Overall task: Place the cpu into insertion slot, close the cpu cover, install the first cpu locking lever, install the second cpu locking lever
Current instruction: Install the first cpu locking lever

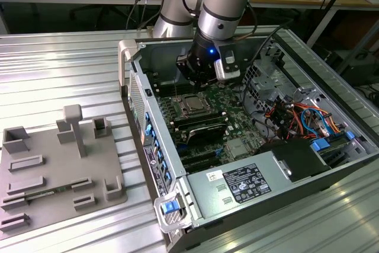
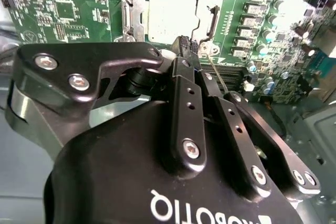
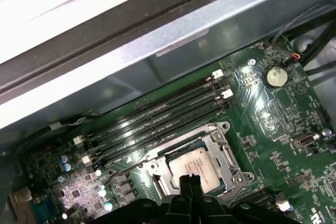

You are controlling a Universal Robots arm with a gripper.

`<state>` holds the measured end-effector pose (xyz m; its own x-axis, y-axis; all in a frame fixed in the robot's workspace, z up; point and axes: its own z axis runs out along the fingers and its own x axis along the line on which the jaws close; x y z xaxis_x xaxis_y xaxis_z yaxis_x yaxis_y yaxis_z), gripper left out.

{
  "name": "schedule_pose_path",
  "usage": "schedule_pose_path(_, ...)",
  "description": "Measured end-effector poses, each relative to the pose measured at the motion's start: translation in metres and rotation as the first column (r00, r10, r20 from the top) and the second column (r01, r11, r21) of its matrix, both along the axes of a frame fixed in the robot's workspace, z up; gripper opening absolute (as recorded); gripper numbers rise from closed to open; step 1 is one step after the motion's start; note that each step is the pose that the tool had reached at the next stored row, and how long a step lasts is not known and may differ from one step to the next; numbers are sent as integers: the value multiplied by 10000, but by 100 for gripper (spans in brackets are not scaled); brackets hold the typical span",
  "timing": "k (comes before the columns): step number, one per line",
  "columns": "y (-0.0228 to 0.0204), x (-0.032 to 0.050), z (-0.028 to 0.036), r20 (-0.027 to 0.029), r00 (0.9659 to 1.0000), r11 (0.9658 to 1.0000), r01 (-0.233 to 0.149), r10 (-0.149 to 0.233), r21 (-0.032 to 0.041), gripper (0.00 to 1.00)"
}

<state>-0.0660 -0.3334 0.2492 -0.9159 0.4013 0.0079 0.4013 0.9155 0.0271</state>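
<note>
claw [image 3: 190, 180] pinched narrow over the seated cpu [image 3: 202, 164], hiding its near edge; cpu cover [image 3: 227, 153] seemingly down.

Cool, even overhead light fills the exterior view: the ribbed metal bench [image 1: 71, 69] gleams in pale streaks, the board under the tool [image 1: 198, 78] lies in mild shade, and a blue lamp [image 1: 211, 51] glows just above the tool. In the second wrist view glare washes the cpu [image 2: 170, 17], just beyond the tool's tip, almost white, while the tool's near black body looks soft. In the first wrist view the case wall [image 3: 52, 3] far beyond the tool is blown out; the motherboard [image 3: 273, 119] stays dim.
</note>
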Motion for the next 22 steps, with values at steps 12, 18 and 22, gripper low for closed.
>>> schedule_pose_path(12, -2, -7, -5, 8, 9786, 9785, -2056, 2057, 179, 11)
schedule_pose_path(18, -2, -15, -14, 26, 9545, 9543, -2982, 2982, 177, 11)
schedule_pose_path(22, -1, -91, -32, 30, 9497, 9496, -3131, 3131, 178, 11)
